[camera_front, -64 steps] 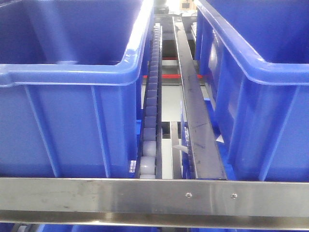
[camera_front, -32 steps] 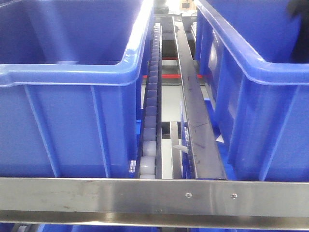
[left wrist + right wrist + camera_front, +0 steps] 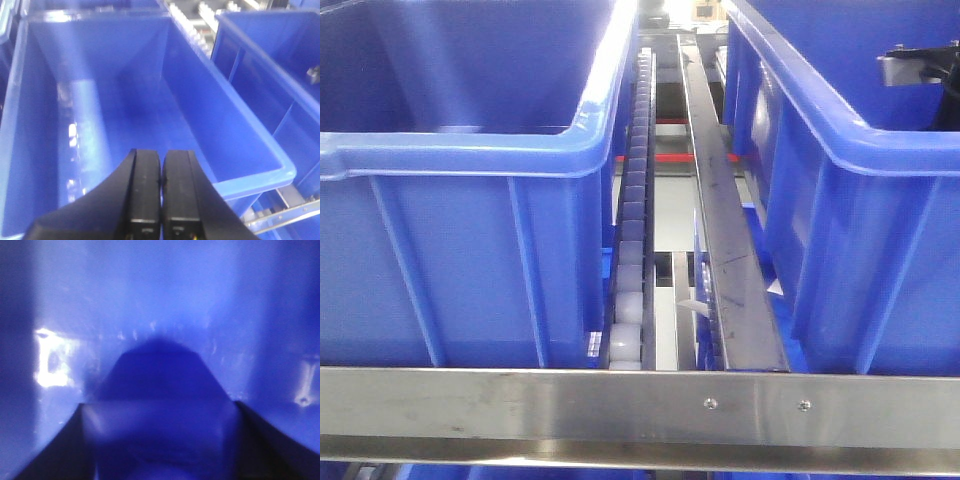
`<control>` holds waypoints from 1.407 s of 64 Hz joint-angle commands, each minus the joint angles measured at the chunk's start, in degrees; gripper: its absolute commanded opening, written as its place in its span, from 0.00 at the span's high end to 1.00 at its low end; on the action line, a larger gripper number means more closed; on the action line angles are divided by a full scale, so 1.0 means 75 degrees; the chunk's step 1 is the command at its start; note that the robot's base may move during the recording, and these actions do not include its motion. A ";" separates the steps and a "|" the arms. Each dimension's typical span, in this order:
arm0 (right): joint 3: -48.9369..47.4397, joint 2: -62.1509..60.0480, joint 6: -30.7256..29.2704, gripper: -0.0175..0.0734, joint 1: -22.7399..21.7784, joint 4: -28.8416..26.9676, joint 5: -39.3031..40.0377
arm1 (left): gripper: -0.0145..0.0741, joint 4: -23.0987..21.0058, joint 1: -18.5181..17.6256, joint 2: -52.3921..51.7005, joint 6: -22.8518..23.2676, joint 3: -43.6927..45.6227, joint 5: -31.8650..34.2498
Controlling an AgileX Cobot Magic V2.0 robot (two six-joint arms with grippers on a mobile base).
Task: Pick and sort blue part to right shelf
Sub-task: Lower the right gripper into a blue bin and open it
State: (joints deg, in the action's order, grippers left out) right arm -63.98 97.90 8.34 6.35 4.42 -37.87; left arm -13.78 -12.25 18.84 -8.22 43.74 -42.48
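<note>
The blue part (image 3: 157,390) fills the lower middle of the right wrist view, blurred, with its sloped shoulders pointing away. My right gripper (image 3: 159,410) is shut on it, a dark finger at each side, and a blue bin's inner wall (image 3: 165,290) is close behind. In the front view a piece of the right arm (image 3: 923,66) shows over the right bin (image 3: 840,200) of the right shelf (image 3: 620,405). My left gripper (image 3: 161,156) is shut with nothing between its pads, hovering above the inside of the left bin (image 3: 240,150).
A pale roller track (image 3: 632,200) and a steel rail (image 3: 720,220) run between the two large bins. The left bin (image 3: 460,250) stands tall behind the steel front bar. More blue bins (image 3: 520,470) show below the bar.
Dark and metal parts of the right arm have come into the front view at the upper right, moving left over the right bin. The bins and shelf have not moved.
</note>
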 commanded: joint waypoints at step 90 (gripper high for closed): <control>0.4632 -1.2141 -0.0429 0.77 -0.0033 0.0115 0.1159 | 0.70 0.1157 -0.0053 -0.1628 -0.0006 0.0186 0.0119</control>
State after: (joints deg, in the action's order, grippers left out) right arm -28.34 7.13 5.63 6.35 4.42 -36.93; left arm -4.76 -12.25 5.58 -8.35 43.74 -46.05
